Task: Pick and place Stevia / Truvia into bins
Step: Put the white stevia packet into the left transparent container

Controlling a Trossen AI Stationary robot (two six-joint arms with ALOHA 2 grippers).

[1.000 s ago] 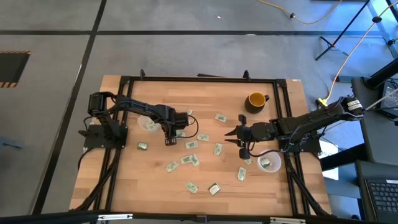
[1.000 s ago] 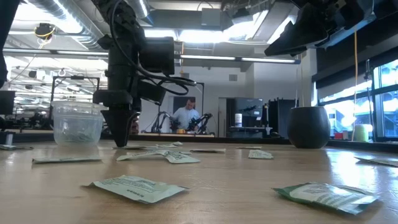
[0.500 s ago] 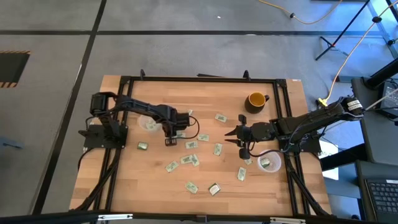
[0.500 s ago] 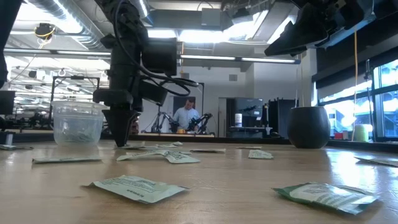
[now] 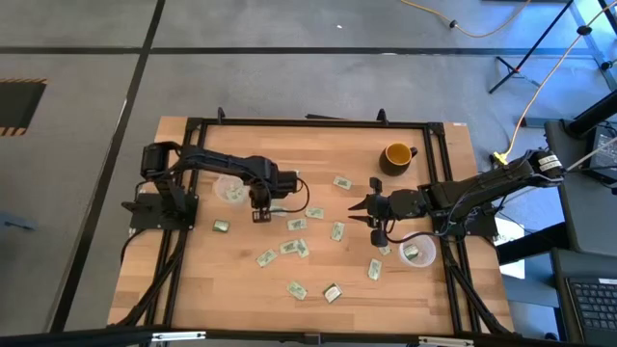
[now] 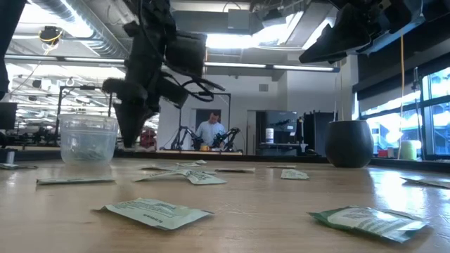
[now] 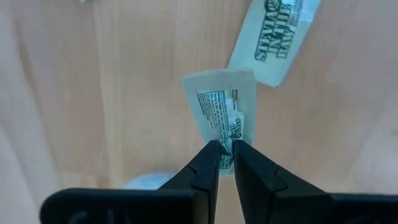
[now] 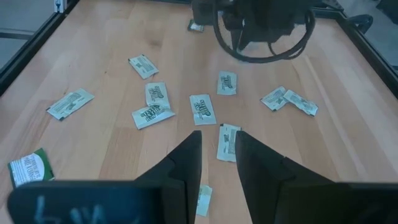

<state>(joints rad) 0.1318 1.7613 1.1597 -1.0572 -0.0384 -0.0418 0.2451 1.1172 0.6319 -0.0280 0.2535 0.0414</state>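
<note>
My left gripper (image 5: pixel 258 214) hangs a little above the table's left half, pointing down, shut on a pale Stevia packet (image 7: pixel 221 109). It stands beside the left clear bin (image 5: pixel 229 190), also in the low view (image 6: pixel 88 138). Another packet (image 7: pixel 277 37) lies flat on the wood just beyond the held one. Several more packets (image 5: pixel 297 248) lie scattered flat over the table's middle. My right gripper (image 8: pixel 217 158) waits open and raised at the right, over a packet (image 8: pixel 227 142). The right bin (image 5: pixel 416 253), with packets inside, stands near it. My left gripper pinches one short end of the packet (image 7: pixel 225 138) between its two fingertips. The fingers come from above, pointing down. The packet hangs below the fingers, lifted clear of the table.
A yellow-orange mug (image 5: pixel 396 155) stands at the far right of the table, dark in the low view (image 6: pixel 349 143). A black frame (image 5: pixel 308 123) runs round the tabletop. A person works in the room far behind the table.
My left gripper has risen from the tabletop, where its fingertips stood among the packets, and now hangs clear above it beside the left bin, tipped slightly. My right arm has kept still.
</note>
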